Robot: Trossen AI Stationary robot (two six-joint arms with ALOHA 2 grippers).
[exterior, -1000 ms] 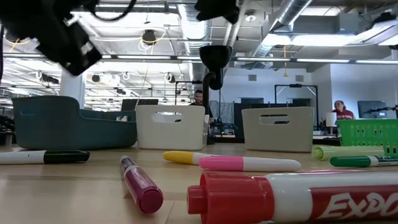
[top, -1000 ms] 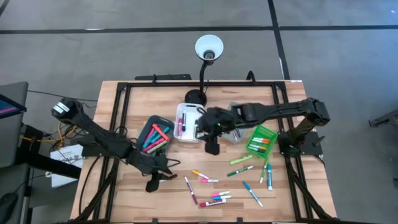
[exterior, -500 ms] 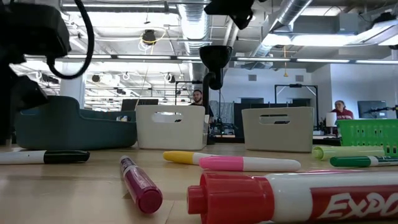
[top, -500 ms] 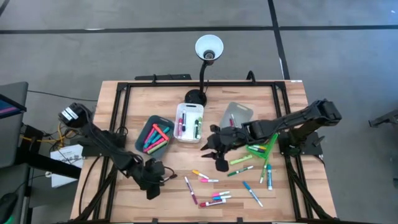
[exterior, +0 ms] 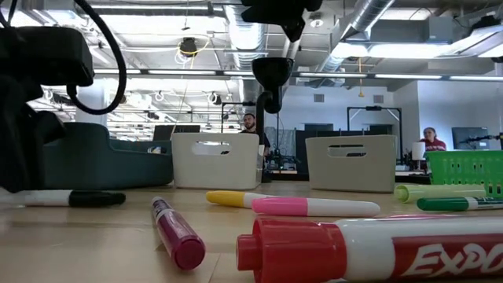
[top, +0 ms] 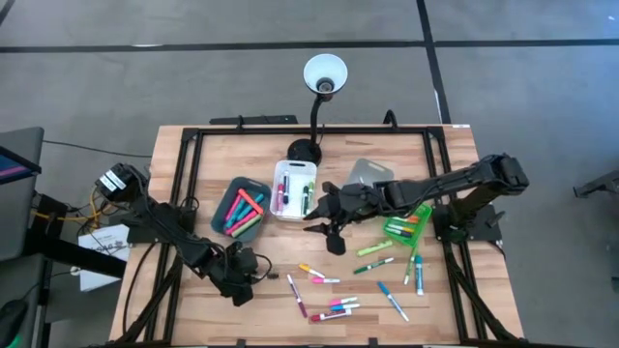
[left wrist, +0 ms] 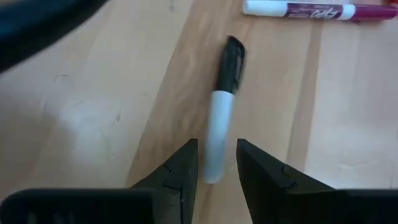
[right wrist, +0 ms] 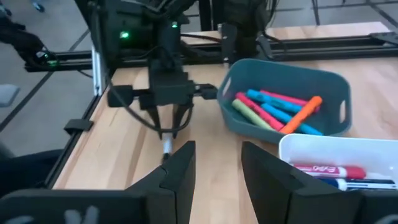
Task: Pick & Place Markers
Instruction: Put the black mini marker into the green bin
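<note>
A white marker with a black cap (left wrist: 221,112) lies flat on the wood near the table's front left. My left gripper (left wrist: 217,163) slants down at it, open, with its two fingers on either side of the marker's white end. In the low view this marker (exterior: 78,198) lies beside the gripper's dark bulk. My right gripper (top: 324,232) hangs open and empty above the table's middle, in front of the white bin (top: 293,188). Several loose markers (top: 334,280) lie flat near the front edge. My left gripper has the marker's white end (left wrist: 214,169) between its fingertips, coming from above at a slant, fingers along the marker. I cannot tell whether the fingers touch it. The marker lies flat on the table.
A teal bin (top: 240,210) holds several markers, as do the white bin and a green bin (top: 406,220). A grey bin (top: 368,174) stands behind my right arm. A desk lamp (top: 324,75) rises at the far edge, and black rails frame the table.
My left gripper has sunk toward the table's near edge onto the black-capped marker and has rolled. The marker has slid a little along the table. My right gripper has come away from the bins toward the near edge, lower and tipped up nearer level.
</note>
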